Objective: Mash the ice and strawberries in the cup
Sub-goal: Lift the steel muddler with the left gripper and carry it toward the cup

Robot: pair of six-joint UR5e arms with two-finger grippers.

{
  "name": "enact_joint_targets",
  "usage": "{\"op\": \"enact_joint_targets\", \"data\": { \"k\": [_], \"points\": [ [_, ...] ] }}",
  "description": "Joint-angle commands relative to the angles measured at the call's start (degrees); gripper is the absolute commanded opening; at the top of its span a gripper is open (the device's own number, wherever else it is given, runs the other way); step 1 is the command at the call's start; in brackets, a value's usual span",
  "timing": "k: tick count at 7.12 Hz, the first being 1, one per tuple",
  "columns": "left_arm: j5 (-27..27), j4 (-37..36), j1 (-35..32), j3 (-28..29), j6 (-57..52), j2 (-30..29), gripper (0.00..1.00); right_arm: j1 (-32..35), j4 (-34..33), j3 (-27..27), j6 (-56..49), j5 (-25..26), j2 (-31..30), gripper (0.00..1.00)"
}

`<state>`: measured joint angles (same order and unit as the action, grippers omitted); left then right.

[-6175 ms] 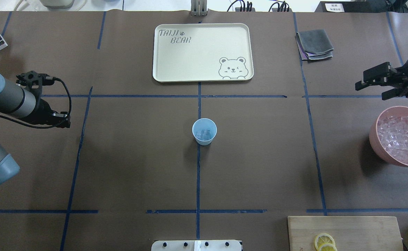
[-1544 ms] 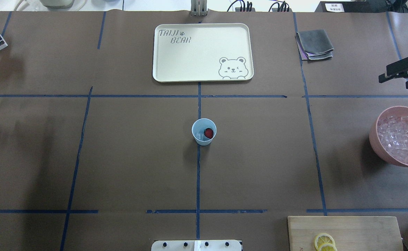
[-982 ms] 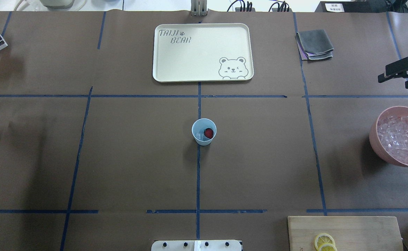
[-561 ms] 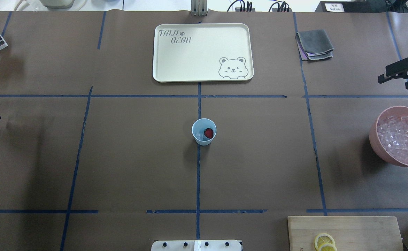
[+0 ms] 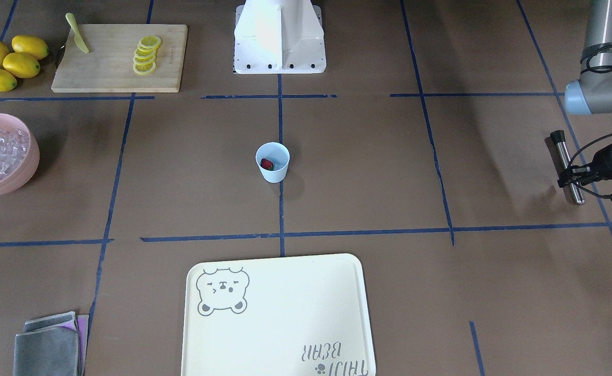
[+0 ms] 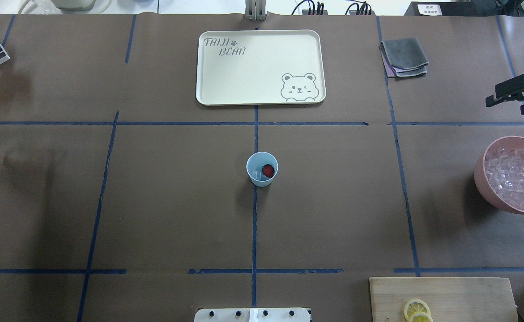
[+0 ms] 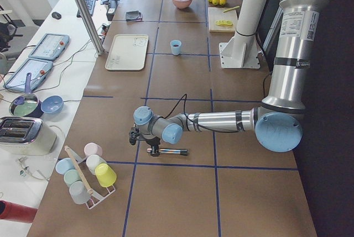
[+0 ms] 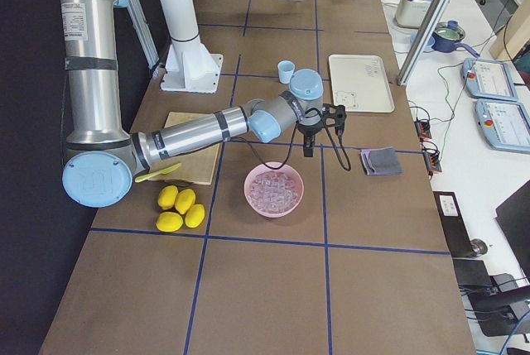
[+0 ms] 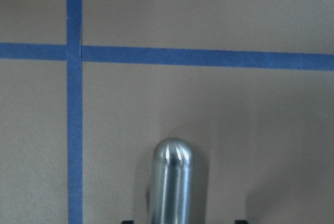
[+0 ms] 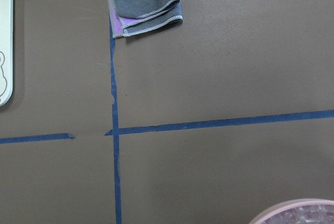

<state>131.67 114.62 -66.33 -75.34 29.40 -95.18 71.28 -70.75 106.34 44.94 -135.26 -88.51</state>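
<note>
Brown table (image 6: 154, 201) carries cup (image 6: 261, 181), tray (image 6: 244, 71), bowl (image 6: 490, 197), board (image 6: 467, 295) – and cloth (image 6: 404, 56)

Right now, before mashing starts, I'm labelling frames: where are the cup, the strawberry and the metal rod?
cup (image 6: 262, 181): overhead view, outer wall nearest the camera.
strawberry (image 6: 268, 170): overhead view, middle of the red berry.
metal rod (image 5: 563, 154): front-facing view, bare shaft below its dark cap.

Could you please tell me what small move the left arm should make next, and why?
Probably close the left gripper on the metal muddler: it sits open astride it on the table, and the cup holds a whole strawberry with ice.
</note>
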Motion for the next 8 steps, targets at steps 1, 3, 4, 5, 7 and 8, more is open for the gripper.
{"op": "enact_joint_targets", "data": {
  "k": [1,3,4,5,7,8],
  "points": [
    [-0.01,-0.01,-0.02,0.02,0.04,0.0,0.61,0.0,0.0,0.01,-0.03,0.0,0.01,1.0],
    [-0.01,-0.09,0.06,0.11,-0.05,0.0,0.26,0.0,0.0,0.01,-0.03,-0.09,-0.08,1.0],
    [-0.01,-0.1,0.06,-0.16,0.04,-0.09,0.06,0.0,0.0,0.1,-0.03,-0.09,-0.17,1.0],
    [-0.01,-0.18,0.06,-2.07,0.04,-0.35,0.0,0.0,0.0,0.1,-0.03,-0.09,-0.17,1.0],
    [1.04,-1.06,0.5,-12.65,5.44,-0.88,0.0,0.0,0.0,0.36,-0.03,-0.35,-0.26,1.0],
    [1.13,-0.97,5.11,-19.08,13.49,-2.36,0.0,0.0,0.0,0.45,-0.03,-0.53,-0.08,1.0]
  ]
}}
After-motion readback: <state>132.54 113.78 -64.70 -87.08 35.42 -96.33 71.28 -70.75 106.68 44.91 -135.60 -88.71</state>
